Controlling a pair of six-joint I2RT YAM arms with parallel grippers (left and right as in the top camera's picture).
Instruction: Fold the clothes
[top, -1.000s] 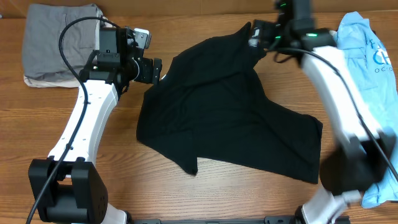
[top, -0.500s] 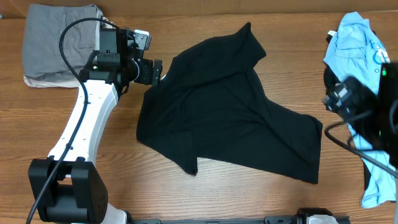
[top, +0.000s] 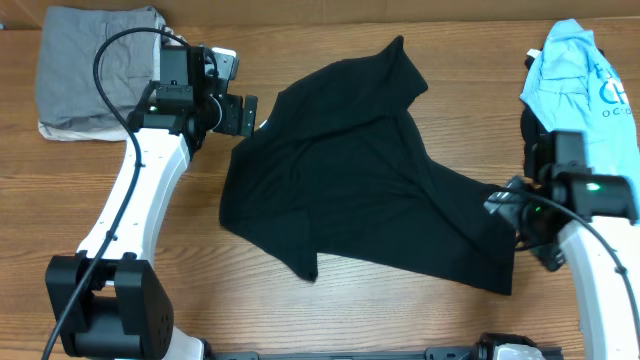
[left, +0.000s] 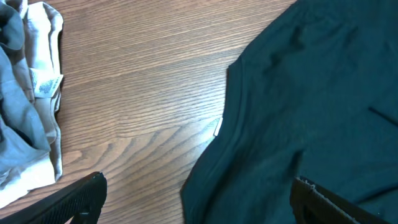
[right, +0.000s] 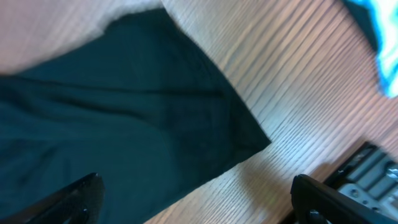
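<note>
A black T-shirt (top: 370, 170) lies spread and rumpled across the middle of the wooden table. My left gripper (top: 243, 115) is open and empty, hovering at the shirt's upper left edge; the left wrist view shows that edge (left: 298, 106) between my fingertips (left: 199, 199). My right gripper (top: 508, 212) is open and empty over the shirt's right lower corner; the right wrist view shows that corner (right: 155, 124) between its fingertips (right: 199, 199).
A folded grey garment (top: 85, 70) lies at the back left, also showing in the left wrist view (left: 25, 106). A light blue garment (top: 590, 90) lies along the right edge. Bare wood (top: 300, 310) runs along the front.
My right arm swung from the shirt's top back corner down to the shirt's right lower corner. The left arm and the shirt stayed put.
</note>
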